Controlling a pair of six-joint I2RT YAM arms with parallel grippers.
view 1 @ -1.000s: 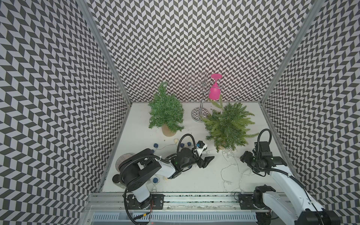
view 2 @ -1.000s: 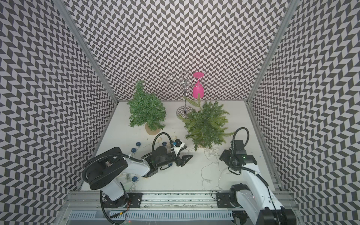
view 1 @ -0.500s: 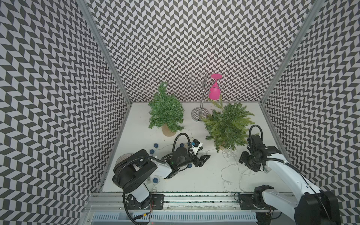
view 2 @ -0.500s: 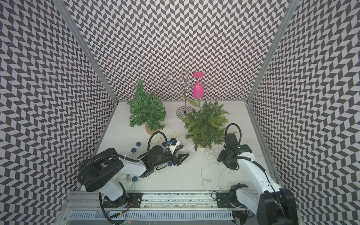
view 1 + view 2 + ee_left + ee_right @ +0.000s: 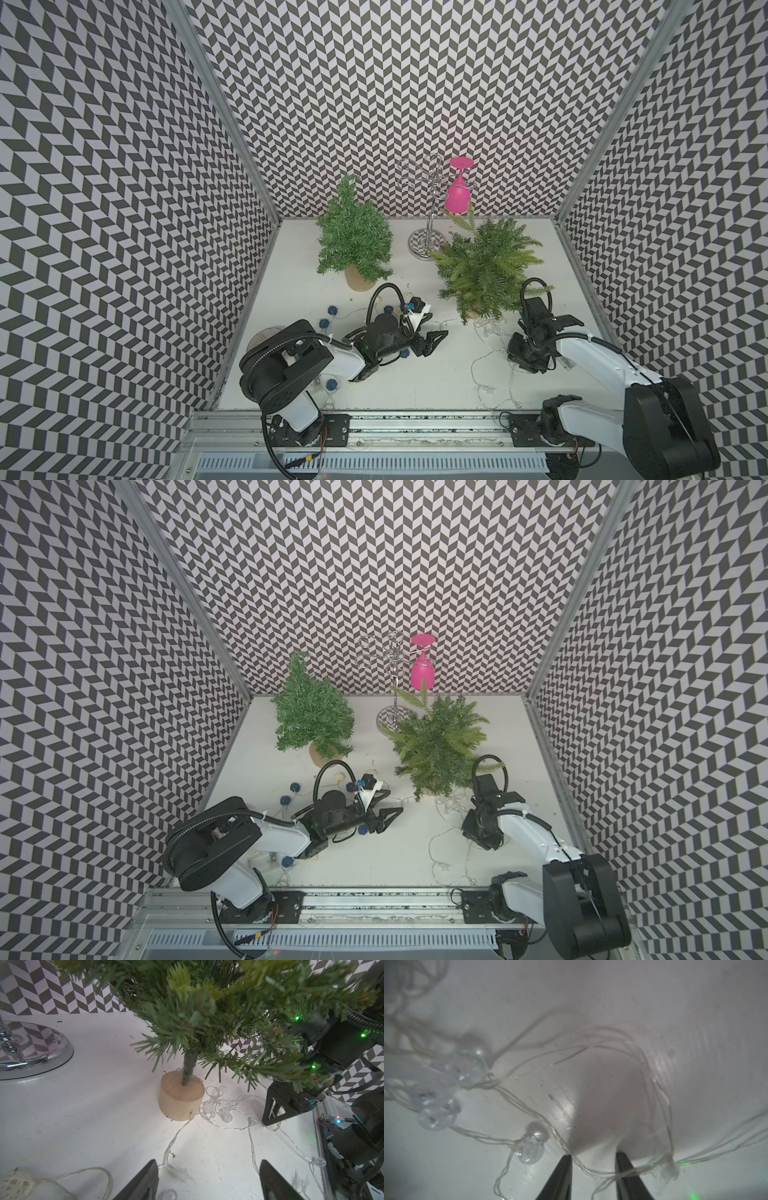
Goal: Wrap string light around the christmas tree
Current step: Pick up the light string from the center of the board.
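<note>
The string light (image 5: 225,1112) lies tangled on the table (image 5: 415,374), just beside the wooden base (image 5: 180,1097) of the christmas tree (image 5: 486,266). The right gripper (image 5: 592,1156) has narrowed astride its wire, though I can't tell if it's pinched. The left gripper (image 5: 207,1162) gapes wide, holding nothing.

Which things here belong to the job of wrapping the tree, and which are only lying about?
For the job, likely: clear string light, lighter tree beside it, right gripper.
Lying about: darker tree, blue-ball string, chrome rack, pink glass.
</note>
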